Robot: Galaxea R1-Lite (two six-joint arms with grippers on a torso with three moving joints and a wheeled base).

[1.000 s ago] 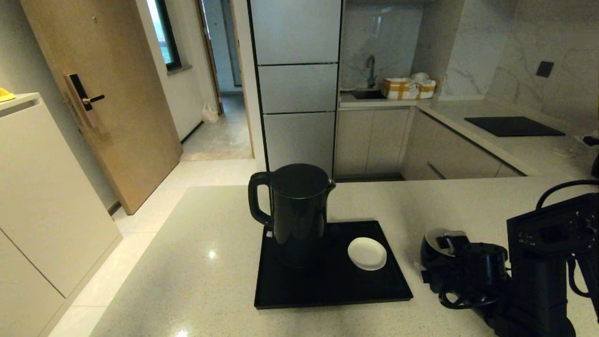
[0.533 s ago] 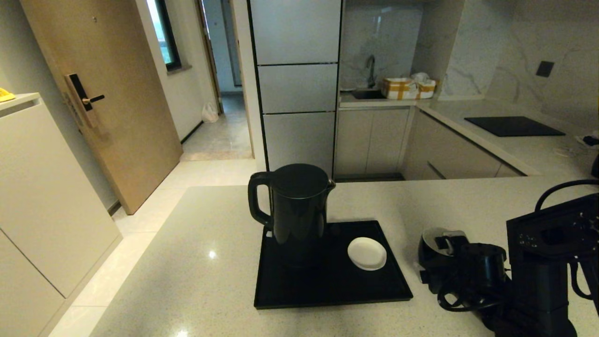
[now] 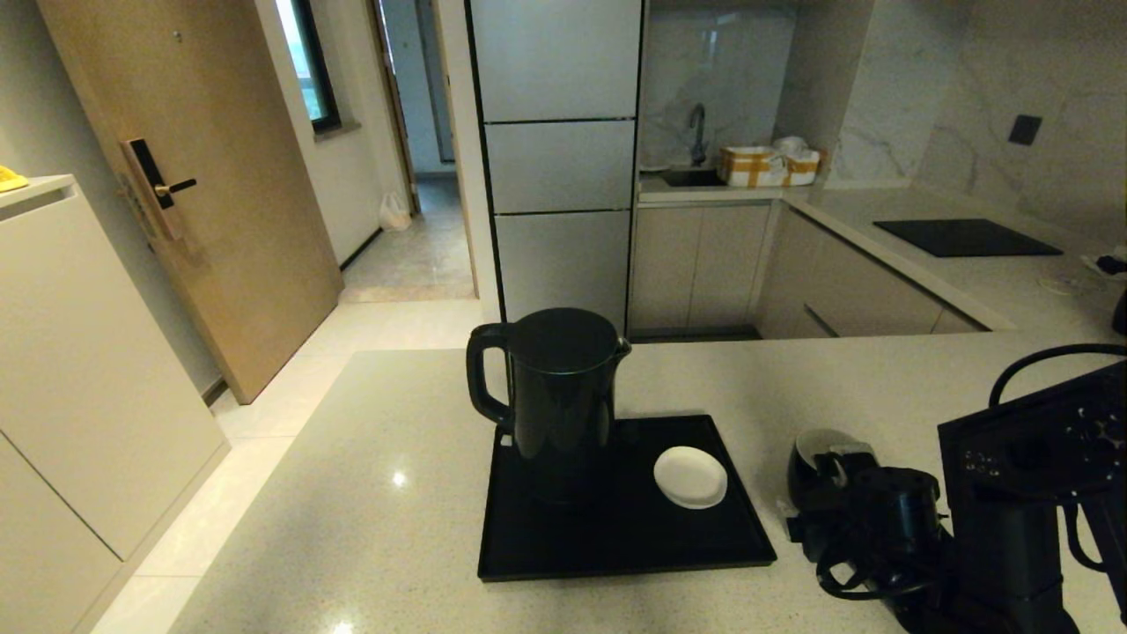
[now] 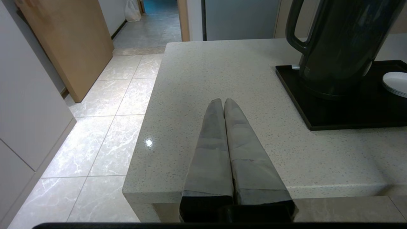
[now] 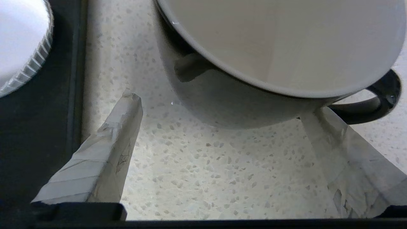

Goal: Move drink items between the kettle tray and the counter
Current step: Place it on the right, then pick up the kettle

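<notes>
The black cup [image 3: 819, 462] sits on the counter [image 3: 370, 493], at the tray's [image 3: 616, 550] 3 o'clock. Right gripper [image 5: 219, 111] spread around it. Kettle [image 3: 555, 396] and white saucer [image 3: 691, 476] occupy the tray. Left gripper [image 4: 221, 103] pressed together, parked.

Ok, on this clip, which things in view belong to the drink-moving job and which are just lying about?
Belong to the job:
kettle, standing on the tray
tray
cup, on the counter beside the tray
counter
right gripper, open beside the cup
left gripper, shut, idle over the counter
white saucer on the tray

Just lying about:
cooktop
sink tap
</notes>
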